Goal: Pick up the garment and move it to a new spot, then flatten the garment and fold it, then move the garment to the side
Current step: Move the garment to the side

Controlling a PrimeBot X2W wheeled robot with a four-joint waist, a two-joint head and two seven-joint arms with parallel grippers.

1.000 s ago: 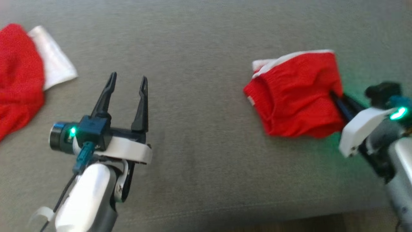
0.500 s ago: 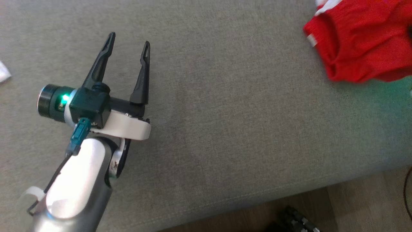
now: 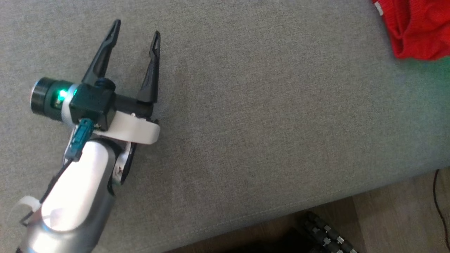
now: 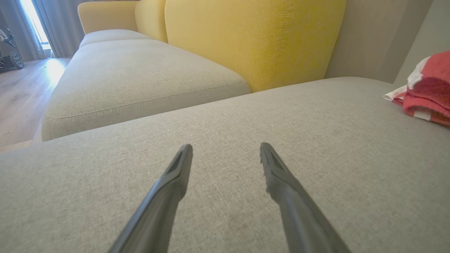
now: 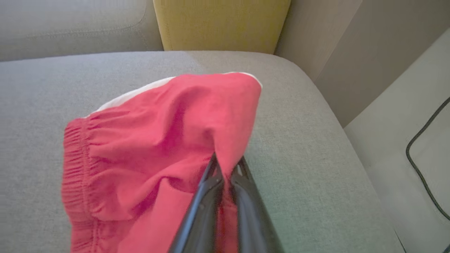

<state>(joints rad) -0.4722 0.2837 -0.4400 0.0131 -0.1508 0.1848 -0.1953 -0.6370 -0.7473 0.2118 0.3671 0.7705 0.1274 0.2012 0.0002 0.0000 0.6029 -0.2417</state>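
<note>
The red garment (image 5: pixel 151 140) with its white trim lies bunched on the grey sofa seat (image 5: pixel 316 147). It sits across the middle and lower left of the right wrist view, elastic waistband to the left, and in the head view it shows in the upper right corner. It looks doubled over rather than spread flat. One fold near its right side rises into a peak because the right end effector (image 5: pixel 227 162) has it pinched there: the two dark fingers are closed almost together with red cloth caught between them and draped over their tips. A grip on a single fold like this suits dragging or lifting the whole piece in one go, so I judge this to be one of the moving steps, not flattening or folding. The rest of the cloth rests on the seat.

The left end effector (image 3: pixel 136 28) has nothing in it. Its fingers are spread wide and it is poised over bare cushion at the upper left of the head view, well apart from the garment, probably parked clear of the other arm's path. A red-and-white cloth (image 4: pixel 427 91) lies at the right edge of the left wrist view; I cannot tell whether it is the same garment.

A yellow back cushion (image 5: pixel 221 24) stands behind the seat. Wooden floor (image 3: pixel 397 218) runs along the lower right of the head view.
</note>
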